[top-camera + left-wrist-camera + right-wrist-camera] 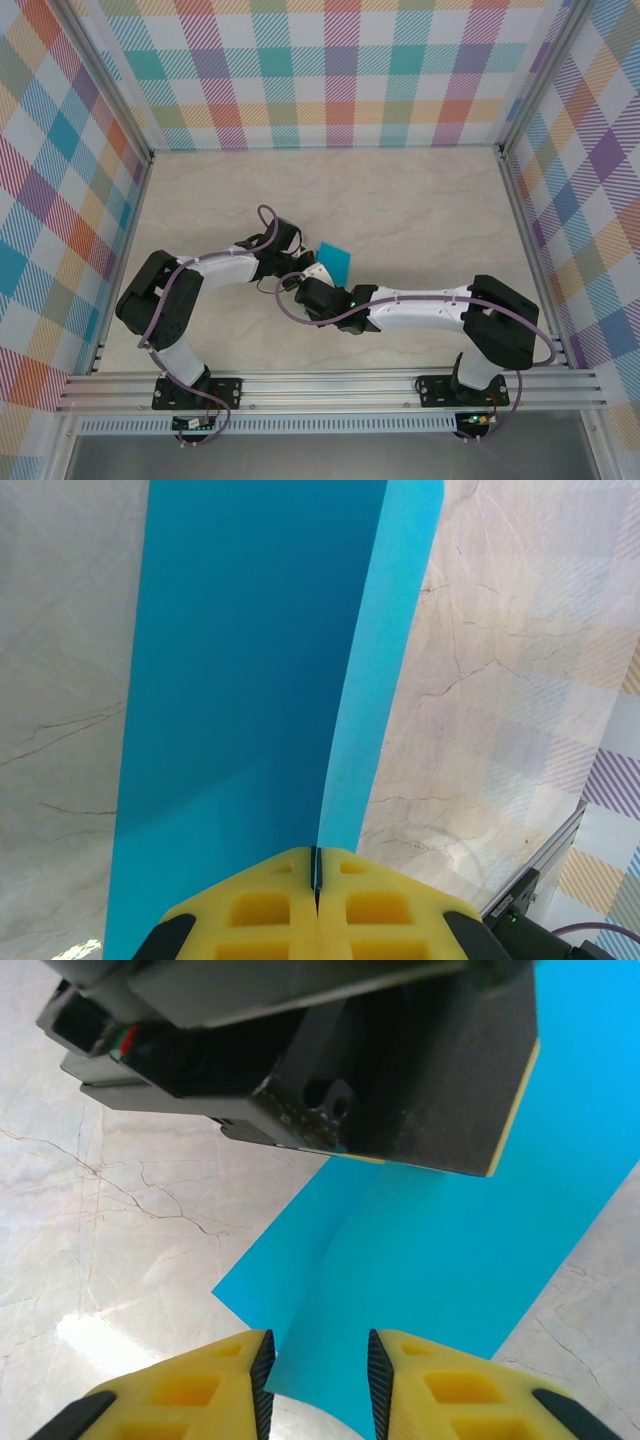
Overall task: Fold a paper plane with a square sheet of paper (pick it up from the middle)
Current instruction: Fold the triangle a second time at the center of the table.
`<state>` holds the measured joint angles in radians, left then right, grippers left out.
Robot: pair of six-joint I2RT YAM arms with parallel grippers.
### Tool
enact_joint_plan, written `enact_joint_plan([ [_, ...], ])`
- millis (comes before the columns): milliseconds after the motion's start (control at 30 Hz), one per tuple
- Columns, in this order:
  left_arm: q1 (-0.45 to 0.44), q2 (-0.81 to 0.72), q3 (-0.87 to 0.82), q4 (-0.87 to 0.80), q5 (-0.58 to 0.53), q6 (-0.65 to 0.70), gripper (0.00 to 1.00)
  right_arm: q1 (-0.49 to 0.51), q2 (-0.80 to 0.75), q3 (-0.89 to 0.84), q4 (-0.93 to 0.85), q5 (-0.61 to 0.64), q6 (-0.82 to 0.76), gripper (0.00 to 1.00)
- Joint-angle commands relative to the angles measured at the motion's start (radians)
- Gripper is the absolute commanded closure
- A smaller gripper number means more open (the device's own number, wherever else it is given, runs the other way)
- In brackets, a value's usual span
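A robotics lab test cell: aluminium frame (330, 385), plaid backdrop walls (340, 70), marble-look tabletop (400, 190).

My arms (225, 268) are white tubes between black joint housings, with purple cables (263, 211) looping alongside. My fingers (200, 1390) are yellow blocks with rectangular cut-outs. A green light (352, 298) glows on my right arm.

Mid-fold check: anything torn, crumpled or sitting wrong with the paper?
Nothing stands out. The teal sheet is smooth, bent along one straight crease, its edge pinched in the shut left gripper. The right gripper hangs near the same crease, jaws apart.
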<state>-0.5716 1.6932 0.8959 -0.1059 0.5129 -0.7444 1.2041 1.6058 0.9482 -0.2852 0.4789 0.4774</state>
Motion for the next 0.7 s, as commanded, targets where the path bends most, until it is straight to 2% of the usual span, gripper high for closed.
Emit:
enact_joint_plan([
  [0,0.012,-0.026,0.022,-0.031,-0.008,-0.003,1.00,-0.011,-0.048,-0.019,-0.022,0.000,-0.006,0.71],
  [467,0.012,-0.034,0.030,-0.031,-0.016,-0.010,1.00,-0.064,-0.058,-0.029,-0.001,-0.149,-0.017,0.92],
  [500,0.012,-0.034,0.033,-0.041,-0.022,-0.009,0.98,-0.071,-0.064,-0.032,0.001,-0.161,-0.015,0.93],
  [533,0.012,-0.039,0.036,-0.052,-0.031,-0.006,0.89,-0.080,-0.072,-0.037,0.005,-0.180,-0.014,0.94],
  [600,0.012,-0.056,0.035,-0.066,-0.052,-0.002,0.80,-0.098,-0.092,-0.054,0.024,-0.221,-0.013,0.95],
  [667,0.012,-0.079,0.032,-0.083,-0.085,-0.002,0.66,-0.124,-0.112,-0.072,0.041,-0.270,-0.012,0.95],
])
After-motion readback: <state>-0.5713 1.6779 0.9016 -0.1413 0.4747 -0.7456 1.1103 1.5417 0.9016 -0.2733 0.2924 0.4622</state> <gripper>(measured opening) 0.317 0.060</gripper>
